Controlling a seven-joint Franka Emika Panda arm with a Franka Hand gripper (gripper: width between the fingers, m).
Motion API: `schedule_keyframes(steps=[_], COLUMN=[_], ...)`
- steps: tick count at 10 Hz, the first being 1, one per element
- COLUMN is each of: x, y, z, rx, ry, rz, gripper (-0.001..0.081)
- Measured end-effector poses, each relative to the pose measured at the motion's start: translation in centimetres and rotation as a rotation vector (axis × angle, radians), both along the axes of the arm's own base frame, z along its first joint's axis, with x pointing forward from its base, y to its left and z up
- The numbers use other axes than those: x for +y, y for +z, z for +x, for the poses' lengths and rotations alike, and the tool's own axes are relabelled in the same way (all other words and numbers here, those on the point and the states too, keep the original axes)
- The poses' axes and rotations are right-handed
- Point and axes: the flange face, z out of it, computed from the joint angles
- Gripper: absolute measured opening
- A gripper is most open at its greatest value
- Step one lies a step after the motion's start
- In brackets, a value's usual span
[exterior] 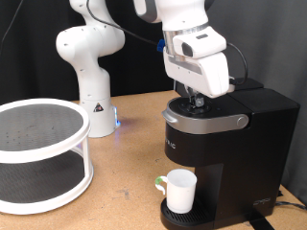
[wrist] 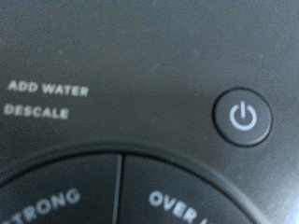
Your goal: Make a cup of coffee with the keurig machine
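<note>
The black keurig machine stands at the exterior view's right. The small white cup sits upright on its round drip base, under the brew head, with its green-marked handle towards the exterior view's left. My gripper points down and is at or just above the top of the brew head. The wrist view is filled by the machine's black control panel, very close: a round power button and the words ADD WATER, DESCALE, STRONG and OVER. My fingers do not show in the wrist view.
A white round two-tier shelf stands at the exterior view's left on the wooden table. The arm's white base stands behind it, near the middle. A black cable runs at the bottom right corner.
</note>
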Motion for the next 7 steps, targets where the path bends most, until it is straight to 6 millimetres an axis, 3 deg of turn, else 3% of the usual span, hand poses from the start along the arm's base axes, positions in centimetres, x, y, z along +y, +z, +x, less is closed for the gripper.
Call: schedule_keyframes(steps=[7], x=[-1.6], y=[-0.2], z=[2.5], rx=[0.200], ry=[-0.097], rz=[0.055], gripper=[0.0000])
